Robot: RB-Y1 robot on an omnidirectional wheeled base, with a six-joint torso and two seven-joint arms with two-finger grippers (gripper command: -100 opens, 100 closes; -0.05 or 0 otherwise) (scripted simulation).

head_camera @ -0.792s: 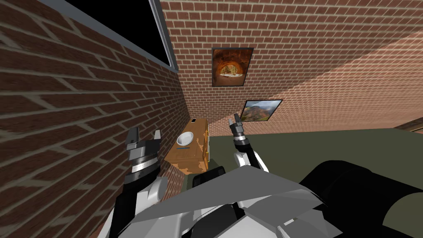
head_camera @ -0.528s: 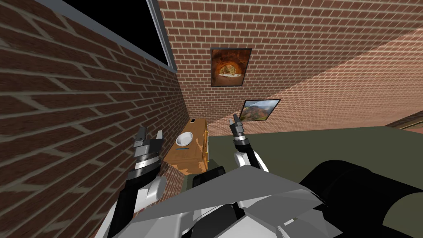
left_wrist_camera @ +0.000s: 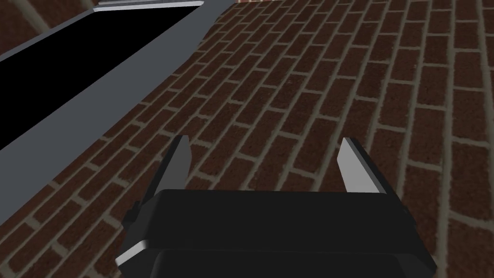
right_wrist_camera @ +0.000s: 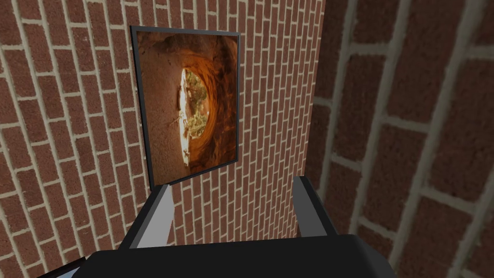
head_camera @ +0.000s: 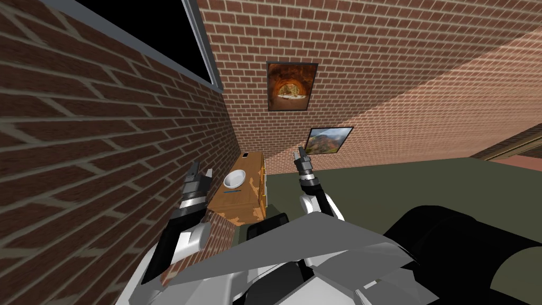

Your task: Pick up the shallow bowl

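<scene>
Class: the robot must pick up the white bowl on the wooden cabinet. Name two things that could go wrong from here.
1. The left gripper hangs open close to the brick wall, facing bricks; swinging toward the shallow bowl might scrape it.
2. The bowl's low rim may slip from thin fingers.

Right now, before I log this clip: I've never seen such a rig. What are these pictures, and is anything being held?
It is a two-armed robot in a simulated brick room. The wide picture looks down from its head; the other two look along each hand. A white shallow bowl sits on a wooden cabinet against the wall, beside a thin blue item. The left gripper is raised beside the cabinet, open and empty; the right gripper is open and empty too.
</scene>
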